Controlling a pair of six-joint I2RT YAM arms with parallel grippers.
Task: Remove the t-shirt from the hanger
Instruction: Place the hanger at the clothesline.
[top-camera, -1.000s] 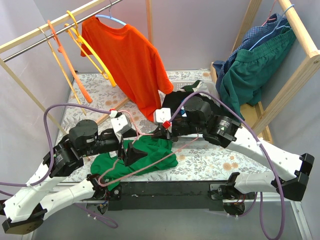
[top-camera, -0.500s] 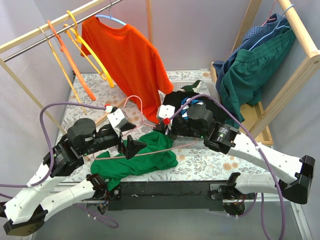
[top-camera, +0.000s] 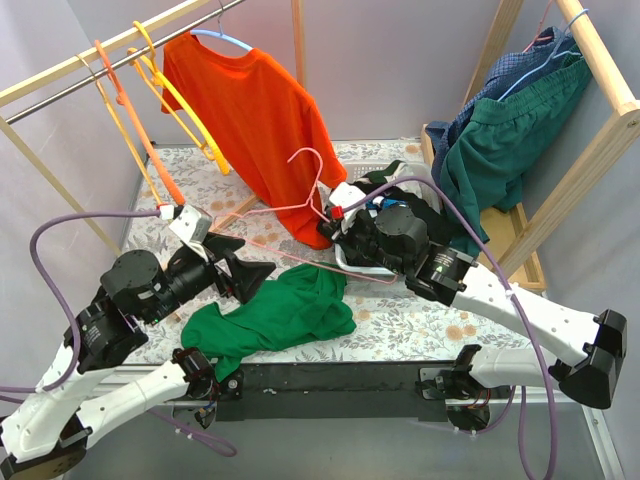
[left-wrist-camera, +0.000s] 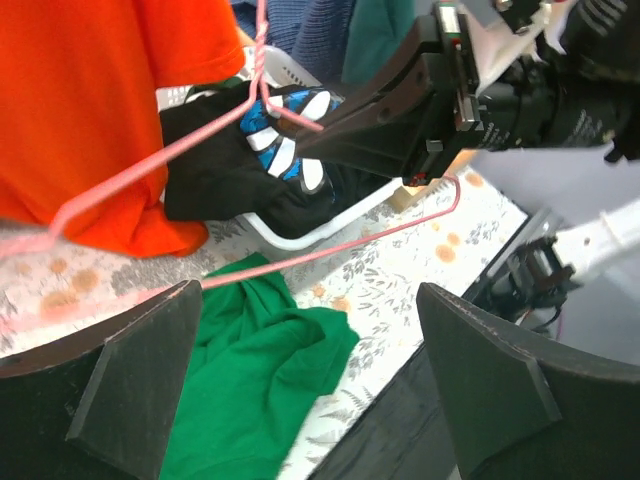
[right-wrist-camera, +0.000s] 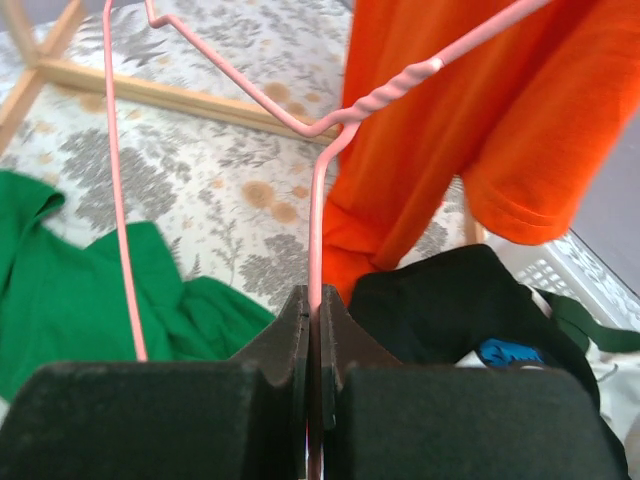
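The right claw (right-wrist-camera: 314, 305) is pressed tight on the wire of a pink hanger (right-wrist-camera: 314, 200), which it holds bare above the floral tabletop (top-camera: 400, 320). To its left, the left claw (left-wrist-camera: 310, 300) gapes wide, gripping nothing. The green t-shirt (top-camera: 275, 318) lies crumpled at the tabletop's near edge, below the hanger.

Your view from above: pale lilac walls (top-camera: 400, 60) close in a counter (top-camera: 420, 325) spread with a floral cloth, under even light. A wooden clothes rack (top-camera: 40, 80) with a metal rail (top-camera: 100, 73) stands to your left, a second wooden rack (top-camera: 605, 55) to your right.
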